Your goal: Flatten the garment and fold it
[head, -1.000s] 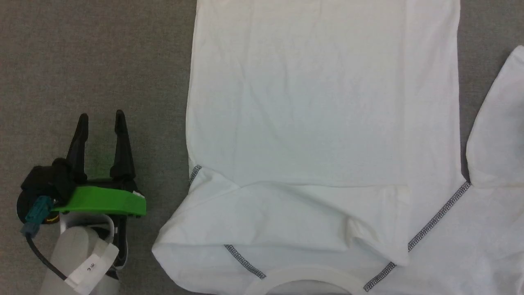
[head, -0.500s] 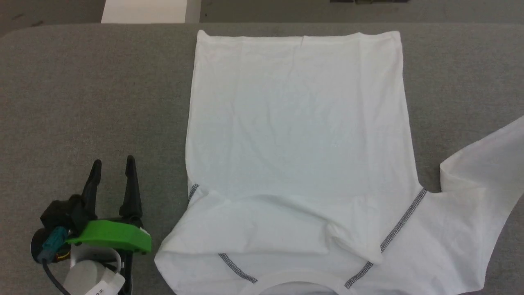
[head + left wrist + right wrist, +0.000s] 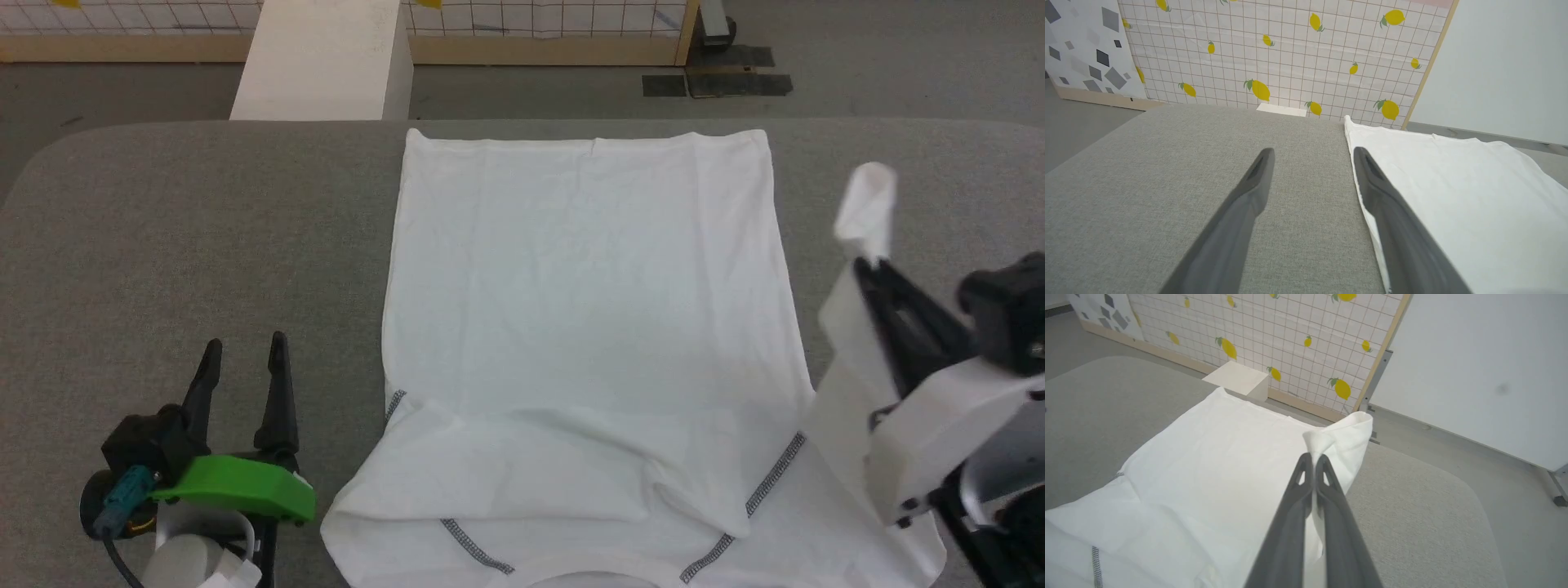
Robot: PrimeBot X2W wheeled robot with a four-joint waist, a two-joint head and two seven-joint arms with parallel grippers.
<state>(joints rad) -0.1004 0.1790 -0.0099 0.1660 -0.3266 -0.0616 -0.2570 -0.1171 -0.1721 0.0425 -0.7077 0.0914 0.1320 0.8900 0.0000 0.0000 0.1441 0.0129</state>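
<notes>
The white garment [image 3: 584, 286] lies flat on the grey table, hem at the far edge, ribbed neck at the view's bottom. Its left sleeve is folded across the chest [image 3: 522, 469]. Grey zigzag seams [image 3: 774, 482] mark the shoulders. My right gripper [image 3: 863, 265] is shut on the right sleeve's cuff [image 3: 867, 200], lifted above the table to the right of the body; the right wrist view shows the same cuff [image 3: 1345, 435] bunched at the closed fingertips [image 3: 1314, 458]. My left gripper [image 3: 245, 351] stands open over bare table, left of the garment [image 3: 1453, 192].
A white rectangular box [image 3: 322, 61] stands on the floor beyond the table's far edge. A lemon-patterned grid panel [image 3: 1290, 53] with a wooden frame backs the room. The grey table [image 3: 188, 245] has bare cloth on the left and at the far right.
The head camera has tilted up, bringing the far edge and floor into view. My right gripper has come into view, raising the right sleeve off the table. The left gripper stays open.
</notes>
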